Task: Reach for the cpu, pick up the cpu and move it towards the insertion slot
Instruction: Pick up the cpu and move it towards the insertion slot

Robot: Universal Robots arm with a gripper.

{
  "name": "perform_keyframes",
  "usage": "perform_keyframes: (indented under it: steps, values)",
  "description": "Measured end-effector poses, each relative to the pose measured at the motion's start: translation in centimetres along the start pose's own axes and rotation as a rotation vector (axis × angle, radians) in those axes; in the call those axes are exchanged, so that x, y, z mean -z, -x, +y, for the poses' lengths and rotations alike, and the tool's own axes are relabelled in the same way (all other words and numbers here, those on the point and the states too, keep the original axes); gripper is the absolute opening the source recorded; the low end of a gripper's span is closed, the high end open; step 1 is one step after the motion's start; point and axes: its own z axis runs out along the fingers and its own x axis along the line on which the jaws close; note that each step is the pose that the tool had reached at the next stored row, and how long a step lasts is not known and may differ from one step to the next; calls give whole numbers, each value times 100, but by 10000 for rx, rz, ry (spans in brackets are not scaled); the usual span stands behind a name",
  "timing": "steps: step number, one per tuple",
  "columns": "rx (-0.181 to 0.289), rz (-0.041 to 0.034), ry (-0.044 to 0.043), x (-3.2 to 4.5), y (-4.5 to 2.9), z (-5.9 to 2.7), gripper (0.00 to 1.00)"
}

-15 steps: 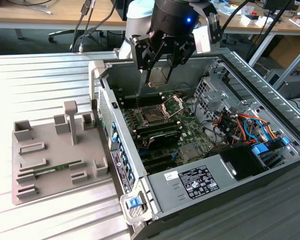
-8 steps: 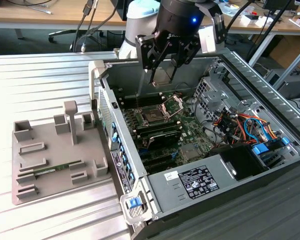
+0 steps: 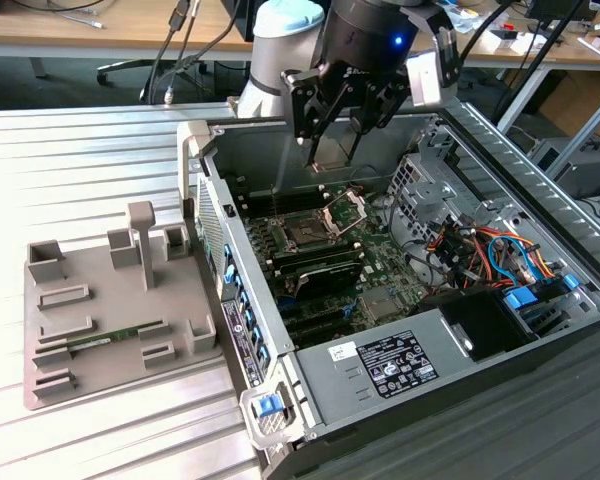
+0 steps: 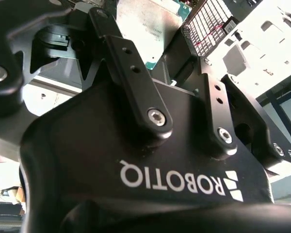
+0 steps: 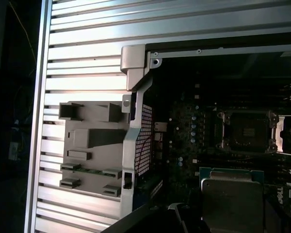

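One grey tray sits at the exterior view's left on the ribbed metal table, and we see a thin green memory stick lying in it. Next comes the open computer case, where the gripper hangs high over the board with its fingers closed on the cpu, which is up in the air. Below the cpu and a little toward the exterior view's left, the insertion slot lies open, with its shiny bracket tipped up.
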Motion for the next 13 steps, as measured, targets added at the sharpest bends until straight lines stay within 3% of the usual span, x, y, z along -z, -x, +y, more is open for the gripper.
perform_keyframes:
  steps: [13]
  values:
    - [0, -1, 1, 0, 129, -9, 55]
